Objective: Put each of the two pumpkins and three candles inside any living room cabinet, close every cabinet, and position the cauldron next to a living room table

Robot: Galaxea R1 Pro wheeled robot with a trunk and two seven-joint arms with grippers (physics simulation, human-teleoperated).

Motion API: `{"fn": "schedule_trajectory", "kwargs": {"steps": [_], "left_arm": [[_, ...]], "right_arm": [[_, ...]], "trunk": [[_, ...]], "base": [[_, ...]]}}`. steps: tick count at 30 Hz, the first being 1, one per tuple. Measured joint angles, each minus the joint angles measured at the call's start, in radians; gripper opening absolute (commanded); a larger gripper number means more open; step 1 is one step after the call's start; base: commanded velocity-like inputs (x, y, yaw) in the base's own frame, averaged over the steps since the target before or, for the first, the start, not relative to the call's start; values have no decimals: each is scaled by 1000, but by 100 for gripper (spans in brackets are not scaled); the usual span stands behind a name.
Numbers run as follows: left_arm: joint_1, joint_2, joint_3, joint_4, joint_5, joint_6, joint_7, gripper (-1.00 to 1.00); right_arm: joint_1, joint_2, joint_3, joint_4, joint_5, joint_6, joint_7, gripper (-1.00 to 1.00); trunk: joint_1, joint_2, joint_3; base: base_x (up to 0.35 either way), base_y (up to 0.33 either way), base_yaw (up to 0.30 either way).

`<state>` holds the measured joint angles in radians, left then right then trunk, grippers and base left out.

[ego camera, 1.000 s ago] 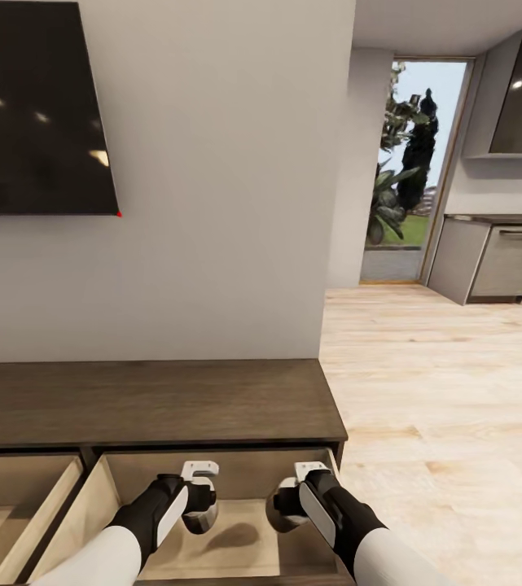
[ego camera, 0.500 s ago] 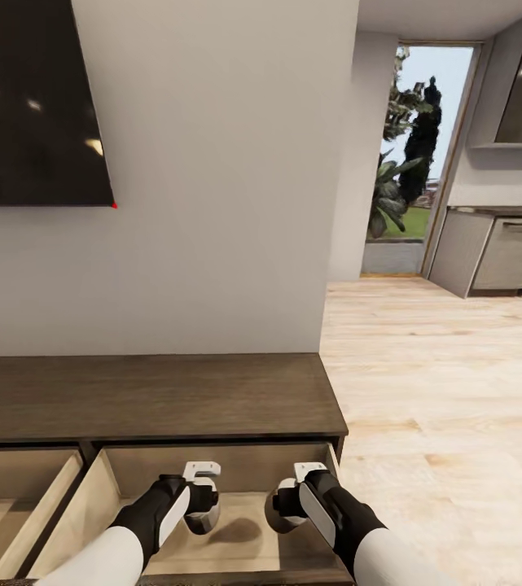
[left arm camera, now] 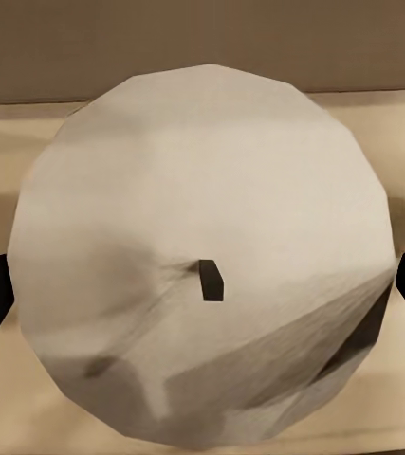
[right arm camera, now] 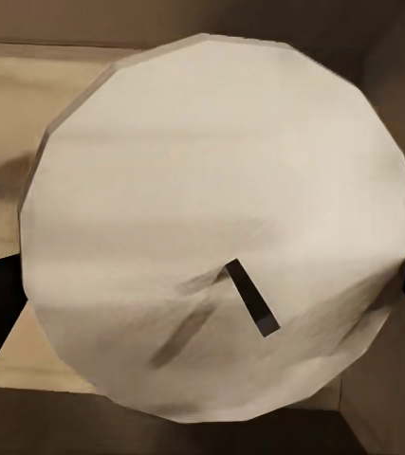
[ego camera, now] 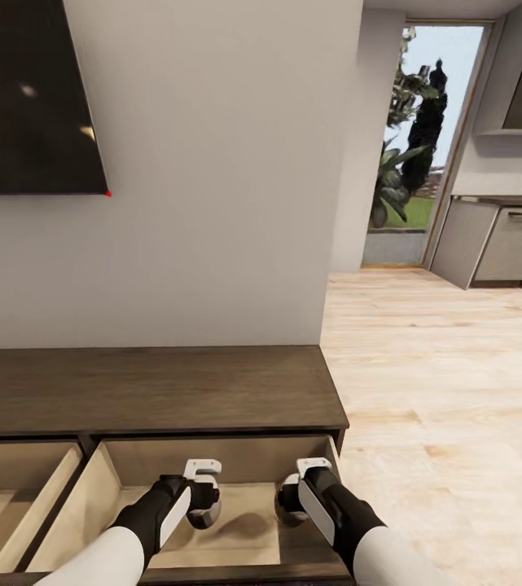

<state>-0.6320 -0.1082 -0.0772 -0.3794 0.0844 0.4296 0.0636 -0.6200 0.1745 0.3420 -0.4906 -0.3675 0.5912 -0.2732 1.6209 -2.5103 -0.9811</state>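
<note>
Fingers of both grippers, left and right, each clamp a candle over the cabinet's open drawer; the body is still moving and carrying them with it, so release does not come next.

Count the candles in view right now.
2. One candle sits between the left gripper's fingers, the other between the right gripper's, both over the cabinet's open drawer. A third may be hidden.

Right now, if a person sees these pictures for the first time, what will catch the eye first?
Most striking are the two white candles: one in the left gripper, one in the right gripper, both over the open drawer of the dark-brown cabinet. A black television hangs on the wall above, and a bright doorway opens at the right.
</note>
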Motion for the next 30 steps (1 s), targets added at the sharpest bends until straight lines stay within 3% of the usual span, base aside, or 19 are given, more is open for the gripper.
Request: {"fn": "schedule_trajectory", "kwargs": {"steps": [6, 9, 15, 20, 30], "left_arm": [[0, 0, 0, -2, 0, -1, 4, -100], [0, 0, 0, -2, 0, -1, 6, -100], [1, 0, 0, -6, -1, -1, 6, -100], [2, 0, 0, -8, -1, -6, 6, -100], [2, 0, 0, -9, 0, -20, 7, -100]], "right_arm": [[0, 0, 6, -36, -10, 40, -90, -100], [0, 0, 7, -40, -14, 48, -97, -100], [-1, 0, 9, -41, -94, 52, -97, -100], [-1, 0, 10, -41, -104, 53, -97, -100], [-1, 0, 10, -41, -107, 53, -96, -100]], "trunk": [[1, 0, -8], [2, -1, -19], [5, -2, -39], [5, -2, -39], [8, -4, -70]], "base": [[0, 0, 0], [0, 0, 0], [0, 0, 0], [0, 0, 0], [0, 0, 0]]}}
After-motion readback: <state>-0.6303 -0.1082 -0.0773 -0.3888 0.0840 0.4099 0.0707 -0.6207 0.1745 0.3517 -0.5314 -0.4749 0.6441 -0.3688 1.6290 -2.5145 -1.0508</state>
